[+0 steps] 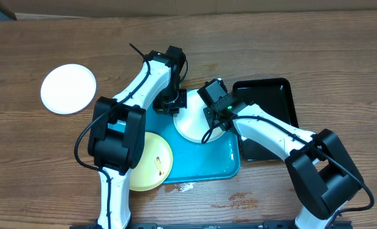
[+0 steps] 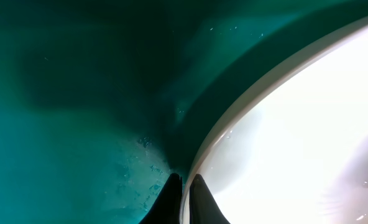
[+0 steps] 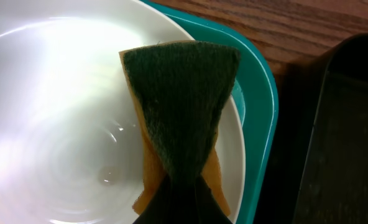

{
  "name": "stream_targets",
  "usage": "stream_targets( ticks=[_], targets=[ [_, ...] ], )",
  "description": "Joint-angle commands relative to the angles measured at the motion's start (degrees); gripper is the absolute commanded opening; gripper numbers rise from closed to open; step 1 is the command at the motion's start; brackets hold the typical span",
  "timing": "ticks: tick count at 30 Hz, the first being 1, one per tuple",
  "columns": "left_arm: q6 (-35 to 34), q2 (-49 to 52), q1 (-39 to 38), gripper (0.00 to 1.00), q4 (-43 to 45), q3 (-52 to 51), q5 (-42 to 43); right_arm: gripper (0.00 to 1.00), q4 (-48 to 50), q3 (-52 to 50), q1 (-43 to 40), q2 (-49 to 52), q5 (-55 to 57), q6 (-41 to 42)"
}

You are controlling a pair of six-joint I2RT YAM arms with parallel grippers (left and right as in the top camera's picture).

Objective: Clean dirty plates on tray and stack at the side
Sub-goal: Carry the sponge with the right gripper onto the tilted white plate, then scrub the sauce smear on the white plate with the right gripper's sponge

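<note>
A white plate (image 1: pixel 192 122) lies in the turquoise tray (image 1: pixel 204 166). My left gripper (image 2: pixel 185 180) is shut on this plate's (image 2: pixel 296 124) rim, one finger above and one below, at its far-left edge (image 1: pixel 170 103). My right gripper (image 3: pixel 184 184) is shut on a sponge (image 3: pixel 181 93), green scouring side facing the camera, orange body behind. The sponge hangs over the right part of the white plate (image 3: pixel 59 112), which looks wet and glossy. A pale yellow plate (image 1: pixel 153 162) with a small dark smudge overlaps the tray's left edge. Another white plate (image 1: pixel 68 88) sits on the table at far left.
A glossy black tray (image 1: pixel 271 95) stands directly right of the turquoise tray, its wall (image 3: pixel 345 124) close to my right gripper. A wet film shows on the turquoise tray floor (image 2: pixel 78 124). Small wet patches (image 1: pixel 182 187) mark the wooden table in front of the tray.
</note>
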Motion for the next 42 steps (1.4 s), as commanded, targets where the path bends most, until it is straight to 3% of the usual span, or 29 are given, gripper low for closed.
stream_targets(
  ticks=[1,7,15,29,36,42],
  targets=[
    [-0.96,1.25,-0.02,0.04,0.55,-0.50,-2.60,0.04,1.20,-0.20,-0.33,-0.57,1.11,-2.99],
    [-0.94,1.25,-0.02,0.04,0.50,-0.50,-2.60,0.04,1.86,-0.20,-2.56,-0.46,-1.79,-4.94],
    [-0.96,1.25,-0.02,0.04,0.55,-0.50,-2.60,0.04,2.05,-0.20,-7.08,-0.24,-15.80,-10.93],
    [-0.96,1.27,-0.02,0.04,0.55,-0.50,-2.60,0.04,2.01,-0.04,-7.30,5.31,-15.93,-12.63],
    [-0.96,1.25,-0.02,0.04,0.57,-0.50,-2.60,0.04,-9.38,5.57,-7.30,5.09,-33.51,-19.93],
    [-0.96,1.25,-0.02,0.04,0.48,-0.50,-2.60,0.04,-9.60,6.71,-7.41,5.09,-39.60,-20.87]
  ],
)
